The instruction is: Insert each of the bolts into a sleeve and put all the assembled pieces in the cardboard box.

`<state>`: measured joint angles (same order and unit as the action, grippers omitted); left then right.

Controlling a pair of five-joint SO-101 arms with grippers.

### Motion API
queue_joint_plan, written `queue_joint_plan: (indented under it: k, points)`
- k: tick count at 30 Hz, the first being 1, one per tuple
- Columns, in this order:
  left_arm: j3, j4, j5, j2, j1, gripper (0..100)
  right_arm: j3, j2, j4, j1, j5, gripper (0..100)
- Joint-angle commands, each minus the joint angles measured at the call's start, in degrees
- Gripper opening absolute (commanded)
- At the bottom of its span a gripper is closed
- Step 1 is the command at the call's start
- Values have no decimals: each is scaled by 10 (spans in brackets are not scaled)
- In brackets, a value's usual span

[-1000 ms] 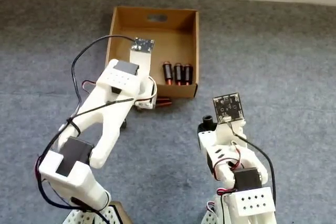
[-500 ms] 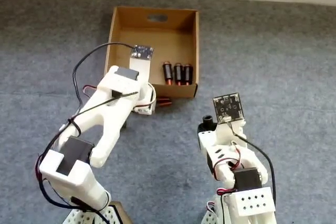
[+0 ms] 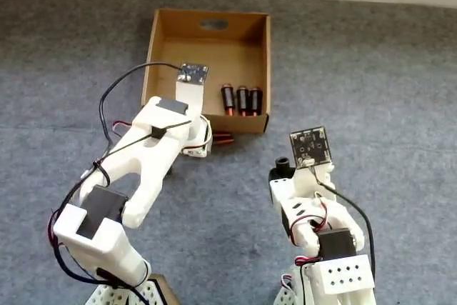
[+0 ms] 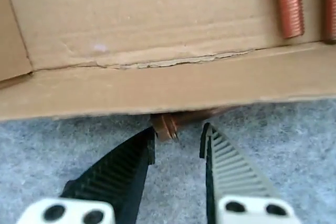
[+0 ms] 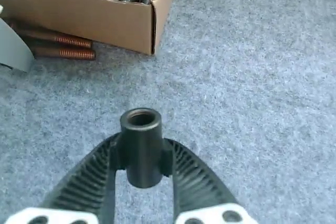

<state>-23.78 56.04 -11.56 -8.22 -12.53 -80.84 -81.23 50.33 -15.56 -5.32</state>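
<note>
Two copper bolts (image 5: 59, 45) lie on the carpet against the outside of the cardboard box's (image 3: 268, 69) front wall. My left gripper (image 4: 178, 140) is open, with its fingers on either side of a bolt's head (image 4: 165, 126) at the foot of that wall (image 4: 157, 85). Three assembled pieces (image 3: 241, 99) lie side by side inside the box by its front right corner. My right gripper (image 5: 140, 149) is shut on a black sleeve (image 5: 140, 129), held upright with its bore showing, above the carpet in front of the box's right corner. The sleeve (image 3: 283, 167) sits at that arm's tip in the high view.
Grey carpet (image 3: 371, 105) covers the table around the box. The left arm's body (image 3: 153, 155) and its cable hang over the box's front left part. The box's front wall (image 5: 79, 17) stands between the bolts and the assembled pieces.
The left arm has come down slightly toward the bolts at the foot of the box's front wall. The right arm with the sleeve has stayed still.
</note>
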Motion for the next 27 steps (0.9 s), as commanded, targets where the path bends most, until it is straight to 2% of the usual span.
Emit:
queue_joint_plan:
  k: [1,3,15,23,25,27]
  points:
    - [2,-6,-2,3,-2,63,4,-7,-7,-4,1,5]
    - [1,-5,-1,3,-2,2,4,-7,-7,-4,1,5]
    - [-58,4,7,37,-7,7,4,-7,-7,-4,1,5]
    - [-144,18,126,201,-7,8,4,-7,-7,-4,1,5]
    - [-153,17,105,229,-7,18,4,-7,-7,-4,1,5]
    - [-154,17,52,238,-7,68,4,-7,-7,-4,1,5]
